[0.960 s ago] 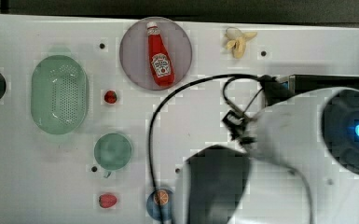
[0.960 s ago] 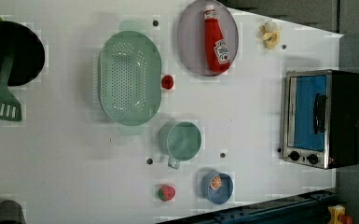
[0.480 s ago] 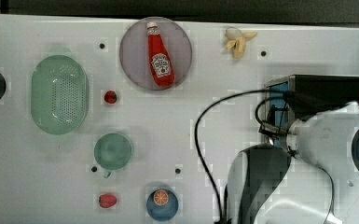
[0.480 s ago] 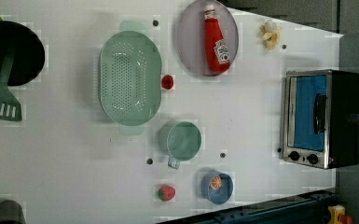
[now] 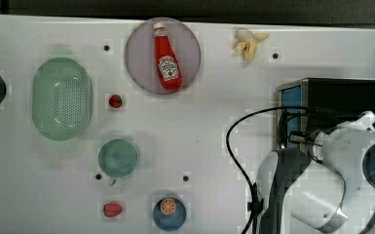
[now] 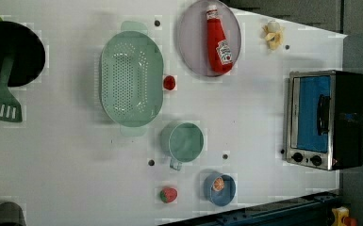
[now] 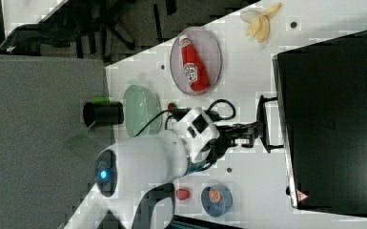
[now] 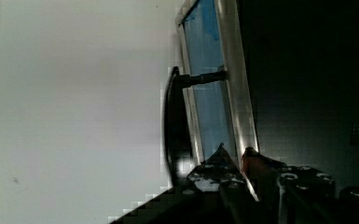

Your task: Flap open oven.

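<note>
Blue-glass oven (image 6: pixel 325 120) sits at the tabletop (image 6: pixel 245 117) edge, door shut | our hand (image 7: pixel 256 134) reaches its bar handle (image 7: pixel 262 123); we cannot tell its grip | step: approach; next we hook the handle, pull away from the oven.

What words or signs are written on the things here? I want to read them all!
Ketchup bottle: a white label, its words too blurred to read.
Oven: a small red warning triangle sign on its black top near a corner, plus a faint mark mid-top, neither readable.
Oven knobs: any markings are too small to read.
Nothing else carries text.
</note>
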`<act>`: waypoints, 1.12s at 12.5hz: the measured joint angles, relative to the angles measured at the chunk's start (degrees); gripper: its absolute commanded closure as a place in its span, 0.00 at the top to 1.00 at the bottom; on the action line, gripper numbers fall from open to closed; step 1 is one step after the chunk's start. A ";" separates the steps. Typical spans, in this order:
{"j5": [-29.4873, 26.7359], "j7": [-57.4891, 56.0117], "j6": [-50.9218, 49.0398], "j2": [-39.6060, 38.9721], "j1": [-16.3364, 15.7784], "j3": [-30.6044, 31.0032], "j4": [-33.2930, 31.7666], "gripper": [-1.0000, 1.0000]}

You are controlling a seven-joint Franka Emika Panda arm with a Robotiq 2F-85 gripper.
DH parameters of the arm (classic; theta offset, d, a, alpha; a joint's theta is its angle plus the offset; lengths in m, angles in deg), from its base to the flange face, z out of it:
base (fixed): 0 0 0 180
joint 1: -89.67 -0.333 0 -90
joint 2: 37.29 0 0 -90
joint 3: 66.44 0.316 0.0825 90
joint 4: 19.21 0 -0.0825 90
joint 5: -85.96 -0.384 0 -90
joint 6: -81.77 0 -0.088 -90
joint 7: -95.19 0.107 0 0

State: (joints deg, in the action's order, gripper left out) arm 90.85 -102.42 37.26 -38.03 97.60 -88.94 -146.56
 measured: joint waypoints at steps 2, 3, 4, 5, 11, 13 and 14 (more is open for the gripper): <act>0.04 -1.45 1.01 -2.69 -0.09 -0.38 -0.34 0.17; 0.17 -1.45 1.73 -3.71 -0.13 -0.32 -0.78 0.17; 0.25 -1.51 1.99 -4.51 -0.10 -0.01 -1.12 0.17; -0.03 -1.51 2.91 -5.32 -0.03 0.35 -1.45 0.17; 0.47 -1.57 5.29 -8.88 0.23 0.97 -1.34 0.17; 2.82 -1.34 5.15 -8.87 -0.03 1.47 -1.23 0.17; 6.34 -0.90 5.29 -8.69 -0.32 1.75 -1.45 0.17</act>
State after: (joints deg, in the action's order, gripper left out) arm 97.19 -103.32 42.54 -46.72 97.28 -87.20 -148.01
